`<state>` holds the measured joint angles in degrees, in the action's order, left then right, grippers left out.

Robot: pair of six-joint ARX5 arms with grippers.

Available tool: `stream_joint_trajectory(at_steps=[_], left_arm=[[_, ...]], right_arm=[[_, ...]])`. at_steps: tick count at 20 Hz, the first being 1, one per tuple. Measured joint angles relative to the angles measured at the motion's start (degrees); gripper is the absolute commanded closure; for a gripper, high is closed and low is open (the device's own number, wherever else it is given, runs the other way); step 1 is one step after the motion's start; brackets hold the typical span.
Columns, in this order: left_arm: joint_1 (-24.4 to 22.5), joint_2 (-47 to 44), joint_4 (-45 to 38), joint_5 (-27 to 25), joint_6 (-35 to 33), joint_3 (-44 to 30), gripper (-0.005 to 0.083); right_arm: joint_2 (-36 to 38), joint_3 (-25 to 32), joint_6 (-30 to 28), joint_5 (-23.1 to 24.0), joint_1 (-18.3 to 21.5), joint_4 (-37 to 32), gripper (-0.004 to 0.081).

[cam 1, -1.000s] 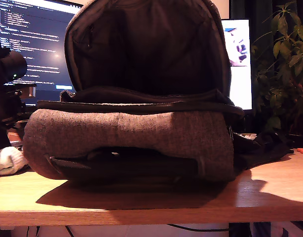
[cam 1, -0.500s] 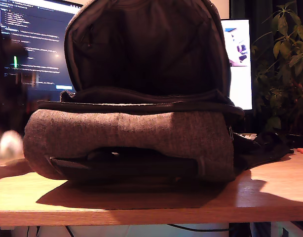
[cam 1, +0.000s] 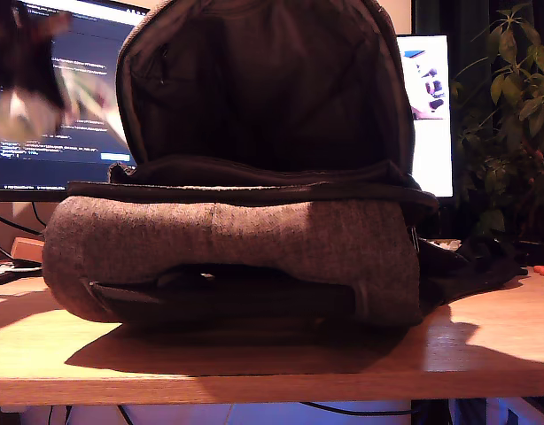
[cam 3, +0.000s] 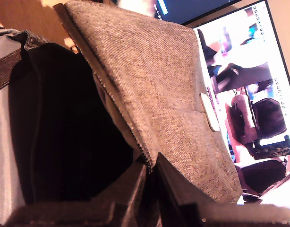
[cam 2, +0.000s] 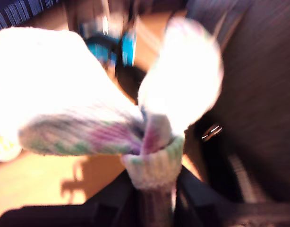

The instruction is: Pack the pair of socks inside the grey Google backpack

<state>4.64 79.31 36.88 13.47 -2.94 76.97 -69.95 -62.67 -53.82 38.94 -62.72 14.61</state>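
Socks (cam 2: 102,109) are dangling from my first gripper (cam 2: 152,198), its jaws clenched on the ribbed cuff end while two pale lobes are flopping outward, all of it smeared with motion blur. In the exterior view that bundle (cam 1: 28,111) is showing as a whitish streak high at the exterior view's left, up in front of the monitor (cam 1: 77,115), with the dark arm above it too blurred to read its pose. It is hanging clear of the wooden table (cam 1: 485,345) and outside the grey Google backpack (cam 1: 237,248), level with the raised flap. The backpack is lying on the table, its main compartment gaping and showing dark lining. My second gripper (cam 3: 149,177) is pinching the zipper edge of the grey woven flap (cam 3: 168,94), jaws closed on the fabric, holding the opening apart; the pale patch (cam 3: 210,111) is sitting on that flap's outer face.
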Motion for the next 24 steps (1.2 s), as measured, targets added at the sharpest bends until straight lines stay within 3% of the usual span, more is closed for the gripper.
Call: stream_joint_trajectory(at_steps=[9,17,24], left_arm=[[2.1,-6.3,-3.0,0.2,0.0,-3.4,0.0793],[4.9,-27.0,-20.2,0.3,2.3,-29.2,0.0793],[13.8,-46.5,-26.6,0.3,4.3,-43.8,0.0793]], right_arm=[[0.0,0.0,0.0,0.0,0.0,0.0,0.0782],[0.0,0.0,0.0,0.0,0.0,0.0,0.0782],[0.0,0.0,0.0,-0.6,0.0,0.0,0.0782]])
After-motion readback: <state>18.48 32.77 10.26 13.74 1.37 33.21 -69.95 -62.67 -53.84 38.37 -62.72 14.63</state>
